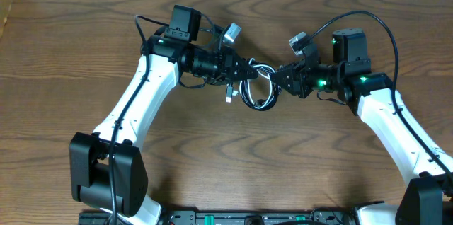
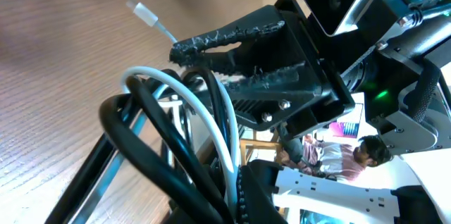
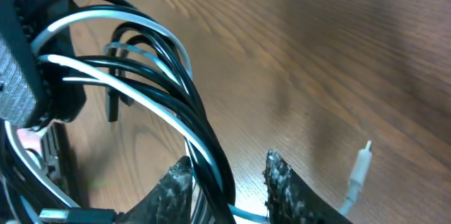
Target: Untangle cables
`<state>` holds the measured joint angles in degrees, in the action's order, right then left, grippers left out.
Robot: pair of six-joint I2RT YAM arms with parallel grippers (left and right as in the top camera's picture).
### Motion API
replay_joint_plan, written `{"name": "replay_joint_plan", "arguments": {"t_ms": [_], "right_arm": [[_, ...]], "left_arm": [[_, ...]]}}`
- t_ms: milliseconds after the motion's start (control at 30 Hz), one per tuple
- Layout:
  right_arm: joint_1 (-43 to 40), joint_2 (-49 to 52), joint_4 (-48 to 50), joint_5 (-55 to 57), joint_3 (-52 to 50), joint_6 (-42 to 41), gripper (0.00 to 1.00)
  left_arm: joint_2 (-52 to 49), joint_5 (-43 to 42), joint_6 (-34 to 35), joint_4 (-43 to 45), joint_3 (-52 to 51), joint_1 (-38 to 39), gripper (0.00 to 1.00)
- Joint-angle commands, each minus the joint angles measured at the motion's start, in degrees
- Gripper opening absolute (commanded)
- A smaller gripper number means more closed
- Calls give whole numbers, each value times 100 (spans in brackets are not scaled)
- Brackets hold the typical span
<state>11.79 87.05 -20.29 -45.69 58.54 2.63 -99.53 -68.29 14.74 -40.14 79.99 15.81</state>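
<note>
Left gripper [image 1: 244, 71] clamped on the cables [image 1: 260, 92], bundle held off the desk [image 1: 212, 147]. Right gripper [image 3: 229, 166] fingers apart, black and white strands running between. White plug [image 3: 359, 168] hangs loose.

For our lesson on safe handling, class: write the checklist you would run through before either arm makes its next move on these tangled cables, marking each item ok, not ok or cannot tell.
1. Left gripper holds the cables: ok, strands pinched in it.
2. Right gripper holds them too: not ok, jaws apart, strands passing between with a gap beside them.
3. Black cable and white cable separated: not ok, looped together.
4. White plug free: ok, hanging loose.
5. Black cable's plugs located: cannot tell.
</note>
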Motion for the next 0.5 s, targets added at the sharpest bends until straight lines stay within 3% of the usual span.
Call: {"name": "replay_joint_plan", "arguments": {"t_ms": [0,133,267,367,467], "right_arm": [[103,42,-31,28,26,66,23],[323,109,-22,35,26,66,9],[420,127,11,173,26,-31,1],[404,127,-275,1318,26,-868,1],[367,122,-476,1320,26,-879,1]], "left_arm": [[179,-219,-114,-7,-26,24,8],[179,-133,-114,-4,-26,24,7],[179,66,-111,-9,-26,24,7],[179,605,-107,-9,-26,22,7],[179,1335,61,-11,-26,11,7]]}}
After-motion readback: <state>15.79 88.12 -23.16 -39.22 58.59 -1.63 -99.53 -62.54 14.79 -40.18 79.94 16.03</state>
